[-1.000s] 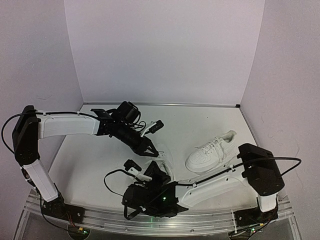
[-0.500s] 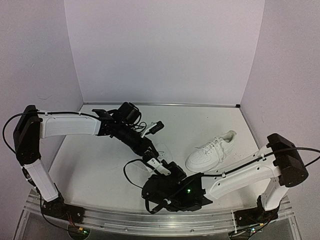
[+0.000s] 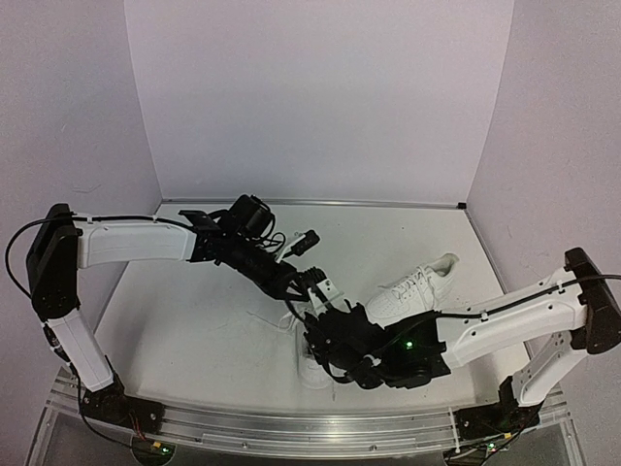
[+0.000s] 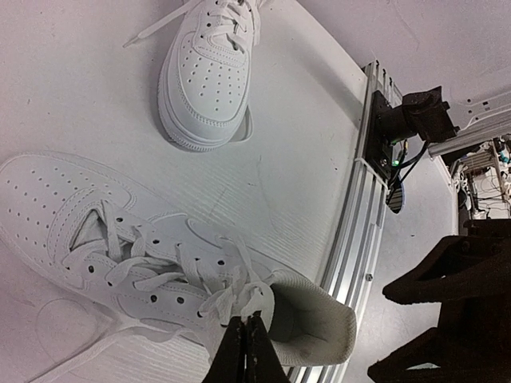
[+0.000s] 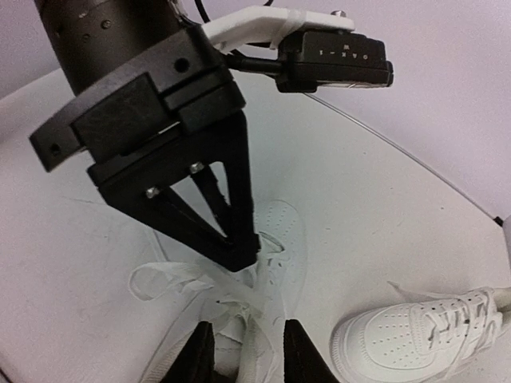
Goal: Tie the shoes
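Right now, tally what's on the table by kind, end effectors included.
White sneakers: 2 (near sneaker, far sneaker)
End effectors: 2 (left end effector, shut on a lace of the near sneaker; right end effector, open over the same sneaker)
Total: 4

Overhead looks down; wrist views close (share near shoe [image 4: 120,239]).
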You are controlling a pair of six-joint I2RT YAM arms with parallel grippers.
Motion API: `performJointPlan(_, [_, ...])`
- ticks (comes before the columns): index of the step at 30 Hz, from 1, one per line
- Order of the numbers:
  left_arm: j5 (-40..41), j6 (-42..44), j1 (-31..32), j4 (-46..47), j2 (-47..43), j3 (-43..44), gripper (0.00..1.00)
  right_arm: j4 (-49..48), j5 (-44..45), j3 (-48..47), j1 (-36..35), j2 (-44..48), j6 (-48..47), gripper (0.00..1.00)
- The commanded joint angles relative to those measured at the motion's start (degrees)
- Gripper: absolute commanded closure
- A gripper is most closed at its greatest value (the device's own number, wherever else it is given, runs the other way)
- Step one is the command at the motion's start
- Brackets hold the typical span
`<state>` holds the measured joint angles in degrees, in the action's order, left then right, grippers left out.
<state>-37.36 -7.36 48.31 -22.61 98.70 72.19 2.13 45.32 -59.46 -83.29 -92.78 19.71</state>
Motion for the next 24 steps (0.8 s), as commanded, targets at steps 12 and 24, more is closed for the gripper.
performJointPlan(12, [-0.75, -1.73, -0.21, 3.23, -0.84, 2.29, 1.0, -6.41, -5.2, -1.83, 0.07, -6.01, 28.37, 0.39])
performJointPlan(24, [-0.67, -2.13, -0.24, 4.07, -1.43, 1.66, 1.0, -10.2, -13.53, -1.06, 2.74, -7.87, 33.95, 0.48])
